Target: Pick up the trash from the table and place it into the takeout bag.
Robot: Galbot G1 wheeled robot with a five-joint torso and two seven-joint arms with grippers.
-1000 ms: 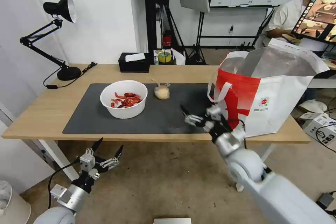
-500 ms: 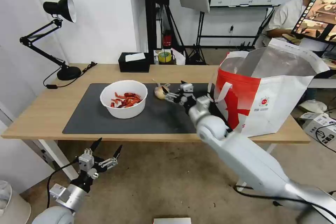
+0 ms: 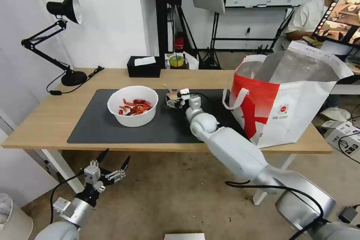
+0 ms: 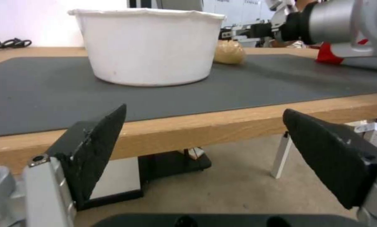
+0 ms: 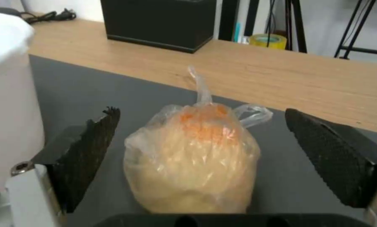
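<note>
Nearest the camera, at seven o'clock in the head view, the left pincer [image 3: 112, 165] hangs below the front edge of the long light-wood tabletop [image 3: 48, 116], its black fingers spread wide and holding nothing. Farther in, the right arm reaches across the large dark grey mat [image 3: 176, 125] to the small clear plastic bag of beige filling [image 5: 192, 157], which lies on the mat just at three o'clock of the white round bowl of red crayfish shells [image 3: 132, 105]. The right pincer [image 5: 201, 157] is open, one black finger on each side of the bag, neither pad seen pressing it yet.

The grasp looks best made by closing gently across the bag's fat middle, low near the mat, since the soft film may squash or slide out of a high pinch, and the bowl wall stands close beside one finger. At two o'clock the large boxy white-and-red takeout bag with silver foil lining [image 3: 292, 93] stands open-mouthed on the tabletop's right end. Beyond, at twelve o'clock, sit a black tissue box [image 3: 143, 66] and a yellow-green tape roll [image 3: 176, 60].
</note>
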